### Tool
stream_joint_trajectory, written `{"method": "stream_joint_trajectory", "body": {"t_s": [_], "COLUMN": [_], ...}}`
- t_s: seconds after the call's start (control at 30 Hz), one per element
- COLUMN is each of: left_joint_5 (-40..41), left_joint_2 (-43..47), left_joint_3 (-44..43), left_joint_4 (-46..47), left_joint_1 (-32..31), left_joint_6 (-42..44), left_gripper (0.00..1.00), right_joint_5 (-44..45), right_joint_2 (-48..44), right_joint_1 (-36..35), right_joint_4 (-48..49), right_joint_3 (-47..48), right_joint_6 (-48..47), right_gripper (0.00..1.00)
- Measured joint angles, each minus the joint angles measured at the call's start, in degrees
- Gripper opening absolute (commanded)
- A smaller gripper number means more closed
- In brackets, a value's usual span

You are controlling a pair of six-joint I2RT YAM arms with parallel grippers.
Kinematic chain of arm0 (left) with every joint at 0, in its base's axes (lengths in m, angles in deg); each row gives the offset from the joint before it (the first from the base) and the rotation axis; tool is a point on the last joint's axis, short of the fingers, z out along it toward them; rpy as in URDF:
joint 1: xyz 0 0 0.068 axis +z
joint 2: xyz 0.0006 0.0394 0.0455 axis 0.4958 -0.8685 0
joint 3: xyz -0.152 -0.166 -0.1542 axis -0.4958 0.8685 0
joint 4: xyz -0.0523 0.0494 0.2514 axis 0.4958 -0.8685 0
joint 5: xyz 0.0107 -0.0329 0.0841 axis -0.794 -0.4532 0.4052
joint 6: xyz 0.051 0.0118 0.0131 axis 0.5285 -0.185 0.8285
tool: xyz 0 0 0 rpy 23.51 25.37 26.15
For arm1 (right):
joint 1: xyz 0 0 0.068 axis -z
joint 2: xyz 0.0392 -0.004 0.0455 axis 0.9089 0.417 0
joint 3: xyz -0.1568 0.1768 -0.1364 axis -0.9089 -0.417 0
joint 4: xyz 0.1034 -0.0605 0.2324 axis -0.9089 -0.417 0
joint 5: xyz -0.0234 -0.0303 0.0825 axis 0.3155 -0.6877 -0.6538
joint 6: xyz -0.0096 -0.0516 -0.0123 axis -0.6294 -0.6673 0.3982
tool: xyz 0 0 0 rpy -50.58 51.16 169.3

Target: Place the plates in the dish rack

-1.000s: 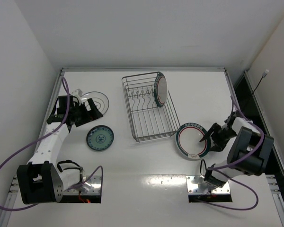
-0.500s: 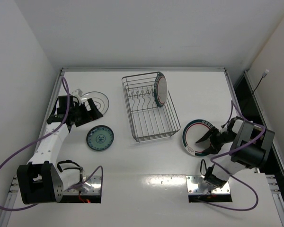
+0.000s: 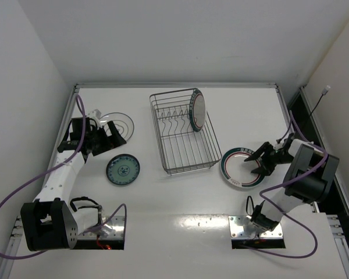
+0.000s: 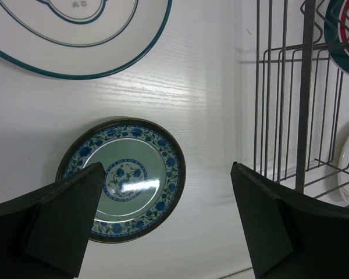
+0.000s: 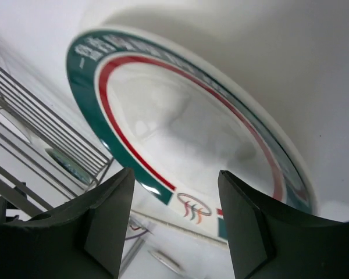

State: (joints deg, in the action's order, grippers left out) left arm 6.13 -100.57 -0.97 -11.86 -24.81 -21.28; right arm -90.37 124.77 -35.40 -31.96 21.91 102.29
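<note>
My right hand (image 3: 260, 160) is partly open, empty, over the ringed plate (image 3: 235, 170) lying on the surface (image 3: 180, 200) right of the dish rack (image 3: 185, 148). Second ringed plate (image 3: 198, 110) stands in the rack's far-right end. My left hand (image 3: 109, 136) is wide open, empty, beside the green-rimmed white plate (image 3: 123, 122), teal-patterned plate (image 3: 123, 170) just nearer.
</note>
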Motion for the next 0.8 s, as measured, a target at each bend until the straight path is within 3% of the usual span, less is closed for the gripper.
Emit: {"method": "stream_joint_trajectory", "body": {"t_s": [0.23, 0.5, 0.8], "left_joint_5": [0.1, 0.2, 0.3], "left_joint_2": [0.0, 0.0, 0.0], "left_joint_3": [0.0, 0.0, 0.0], "left_joint_4": [0.0, 0.0, -0.5], "left_joint_1": [0.0, 0.0, 0.0], "left_joint_6": [0.0, 0.0, 0.0], "left_gripper": [0.88, 0.88, 0.88], "right_joint_5": [2.8, 14.6, 19.2], "right_joint_2": [-0.2, -11.2, -6.1], "right_joint_1": [0.0, 0.7, 6.3], "right_joint_4": [-0.8, -4.6, -5.2], "right_joint_3": [1.9, 2.3, 2.0], "right_joint_6": [-0.4, -0.5, -0.1], "right_gripper": [0.56, 0.56, 0.56]}}
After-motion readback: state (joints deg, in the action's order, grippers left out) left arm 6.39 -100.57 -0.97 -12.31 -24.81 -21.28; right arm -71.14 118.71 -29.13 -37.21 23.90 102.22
